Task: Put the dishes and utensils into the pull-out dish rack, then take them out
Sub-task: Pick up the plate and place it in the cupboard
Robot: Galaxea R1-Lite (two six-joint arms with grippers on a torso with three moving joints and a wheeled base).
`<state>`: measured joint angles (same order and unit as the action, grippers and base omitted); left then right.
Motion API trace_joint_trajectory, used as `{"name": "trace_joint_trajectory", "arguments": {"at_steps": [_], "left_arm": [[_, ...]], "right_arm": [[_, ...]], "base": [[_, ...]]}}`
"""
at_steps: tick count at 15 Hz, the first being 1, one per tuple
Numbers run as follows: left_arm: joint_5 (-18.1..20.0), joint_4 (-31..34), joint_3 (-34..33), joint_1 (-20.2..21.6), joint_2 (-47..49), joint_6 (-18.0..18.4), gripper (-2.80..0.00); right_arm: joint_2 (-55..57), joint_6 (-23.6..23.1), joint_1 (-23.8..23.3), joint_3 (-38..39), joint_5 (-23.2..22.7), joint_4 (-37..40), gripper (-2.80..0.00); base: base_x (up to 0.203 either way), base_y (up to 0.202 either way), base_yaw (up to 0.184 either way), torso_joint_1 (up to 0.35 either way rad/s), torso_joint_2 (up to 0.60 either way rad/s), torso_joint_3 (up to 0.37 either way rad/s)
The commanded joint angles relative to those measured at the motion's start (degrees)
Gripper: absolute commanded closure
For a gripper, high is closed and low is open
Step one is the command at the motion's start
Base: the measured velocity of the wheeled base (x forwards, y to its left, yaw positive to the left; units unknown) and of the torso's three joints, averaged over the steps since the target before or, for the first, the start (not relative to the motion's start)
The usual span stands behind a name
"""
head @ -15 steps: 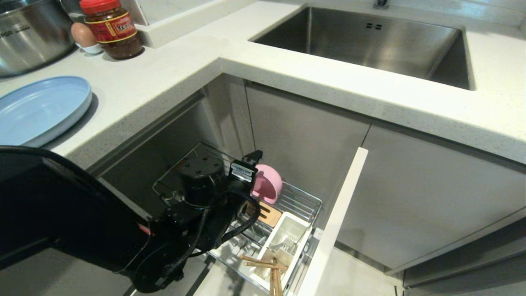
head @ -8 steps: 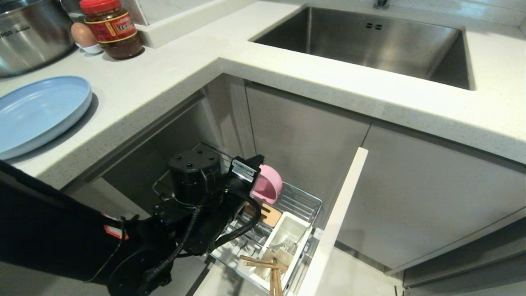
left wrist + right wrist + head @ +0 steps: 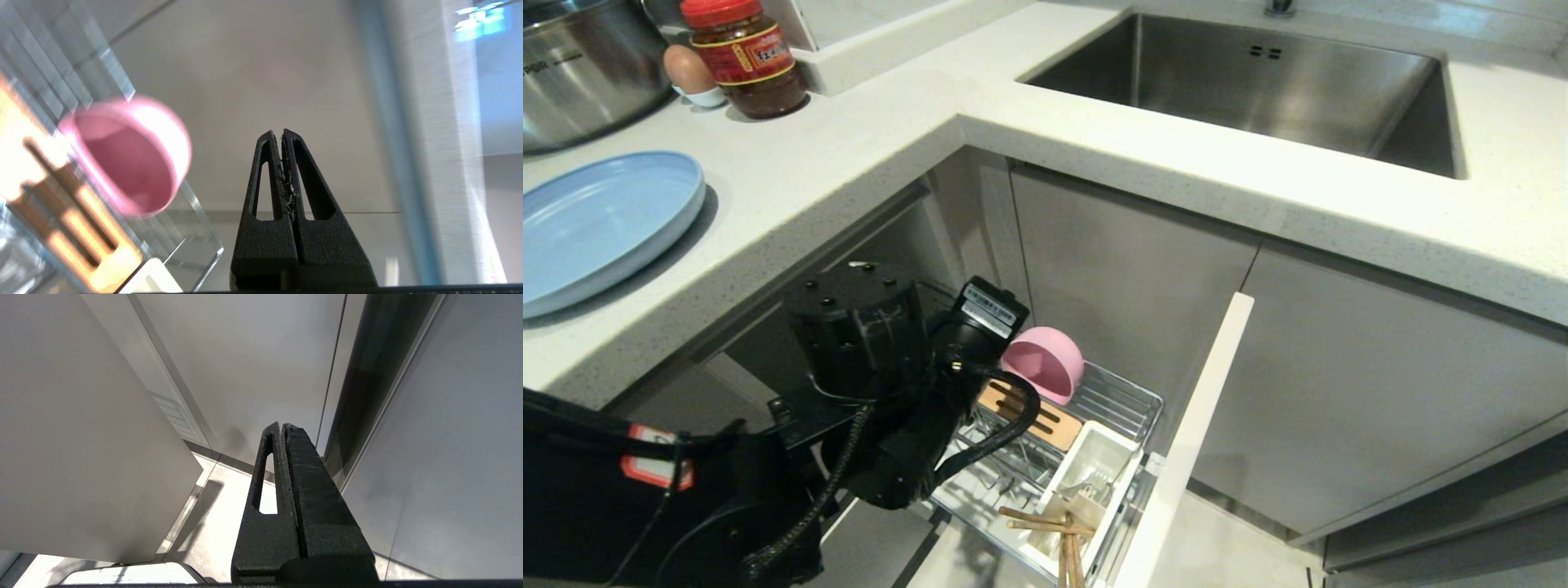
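Note:
The pink bowl point(image 3: 1045, 365) leans on its side at the back of the pull-out dish rack point(image 3: 1123, 404), beside the slotted wooden strip point(image 3: 1033, 412). In the left wrist view the bowl point(image 3: 126, 157) lies apart from my left gripper point(image 3: 282, 132), which is shut with nothing between its fingers. My left arm point(image 3: 866, 343) hangs over the rack's left side. The chopsticks point(image 3: 1045, 523) and the fork point(image 3: 1086, 490) rest in the white utensil cup point(image 3: 1094, 457). On the counter to the left lies the blue plate point(image 3: 600, 224). My right gripper point(image 3: 281, 425) is shut and empty, near the floor beside cabinet panels.
The rack's narrow white front panel point(image 3: 1192, 441) juts out to the right of the basket. Above it runs the counter with the steel sink point(image 3: 1258, 90). A steel pot point(image 3: 580, 65), a red-lidded jar point(image 3: 743, 53) and an egg point(image 3: 689, 69) stand at the back left.
My left gripper has gone from open to shut with nothing in it, and the arm has risen up and left, away from the bowl. The bowl stays in the rack.

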<state>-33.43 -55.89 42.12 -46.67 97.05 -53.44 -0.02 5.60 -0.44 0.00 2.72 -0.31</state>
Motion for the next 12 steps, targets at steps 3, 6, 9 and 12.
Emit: {"name": "trace_joint_trajectory", "arguments": {"at_steps": [3,6,9,12], "left_arm": [[0.0,1.0,1.6,-2.1,-10.5,11.0,0.0],[0.0,3.9,4.0,-2.6,-16.4,21.3,0.0],[1.6,13.4,7.2,-0.2,-24.8,34.9,0.0],[2.3,26.7,12.3,6.7,-28.8,46.8,0.0]], "right_arm": [[-0.2,0.0,0.0,0.0,0.0,0.0,0.0],[-0.2,0.0,0.0,0.0,0.0,0.0,0.0],[-0.2,0.0,0.0,0.0,0.0,0.0,0.0],[-0.2,0.0,0.0,0.0,0.0,0.0,0.0]], "base": [[0.0,0.0,0.0,0.0,0.0,0.0],[0.0,0.0,0.0,0.0,0.0,0.0],[0.0,0.0,0.0,0.0,0.0,0.0],[0.0,0.0,0.0,0.0,0.0,0.0]]}}
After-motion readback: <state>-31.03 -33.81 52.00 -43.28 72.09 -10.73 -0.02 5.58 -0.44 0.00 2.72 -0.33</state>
